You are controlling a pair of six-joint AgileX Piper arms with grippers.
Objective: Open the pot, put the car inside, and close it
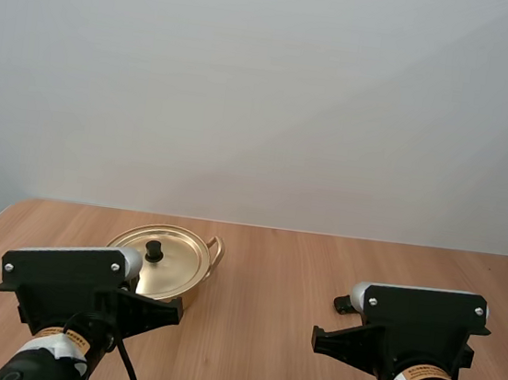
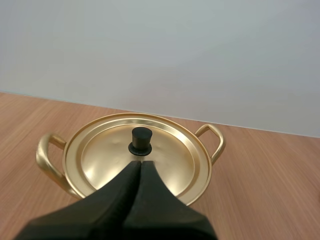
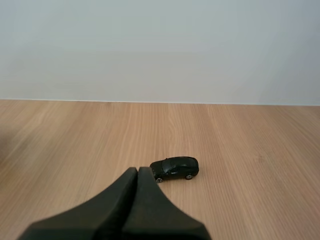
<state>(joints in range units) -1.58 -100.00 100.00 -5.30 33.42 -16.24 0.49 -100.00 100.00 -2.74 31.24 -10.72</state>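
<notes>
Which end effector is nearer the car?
Right. The right end effector points at the car, just short of it; the left end effector is away at the lid.

The left claw (image 2: pixel 140 163), closed into one dark wedge, points at the black knob (image 2: pixel 141 140) of the lid (image 2: pixel 172 160), which sits on the gold pot (image 2: pixel 219 143) on the wooden desk (image 2: pixel 270 190).

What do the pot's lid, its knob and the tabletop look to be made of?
Lid: probably thin metal, gold-coloured, polished; it shows soft highlights. Knob: matte black, likely plastic. Tabletop: light wood or wood-look laminate; grain lines run across it.
</notes>
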